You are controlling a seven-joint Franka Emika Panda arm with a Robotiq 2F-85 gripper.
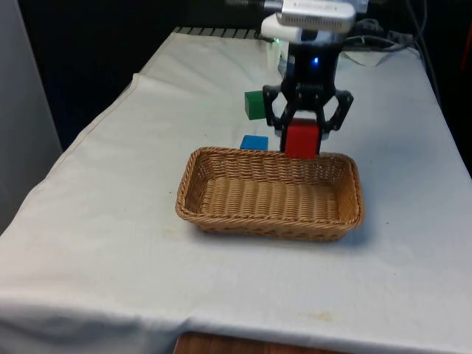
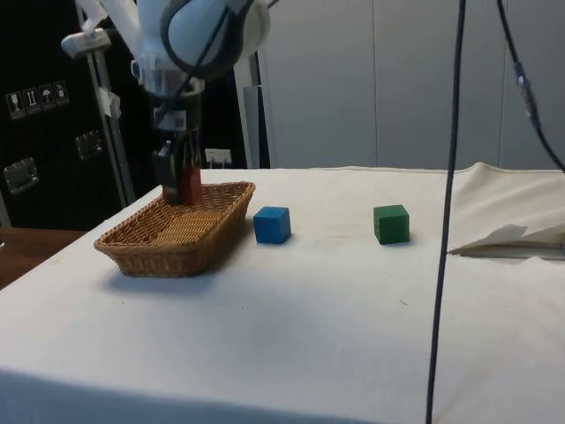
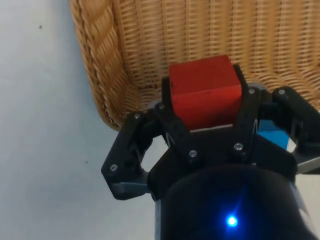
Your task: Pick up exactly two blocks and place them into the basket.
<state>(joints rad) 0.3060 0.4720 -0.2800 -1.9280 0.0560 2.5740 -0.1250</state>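
My gripper [image 1: 302, 137] is shut on a red block [image 1: 302, 140] and holds it in the air over the far rim of the wicker basket [image 1: 221, 217], towards the front view's right end. In the side view the red block [image 2: 189, 184] hangs just above the basket [image 2: 159, 256]. From the wrist, the red block [image 3: 204, 91] sits between the black fingers [image 3: 170, 117] above the basket's corner [image 3: 100, 65]. A blue block [image 1: 254, 142] lies on the cloth just behind the basket. A green block [image 1: 254, 105] stands farther back.
The blue block [image 2: 272, 224] and the green block [image 2: 391, 223] stand apart on the white cloth in the side view. A black cable [image 2: 446, 221] hangs down in front of that camera. The cloth is rumpled at a far corner [image 2: 512, 238].
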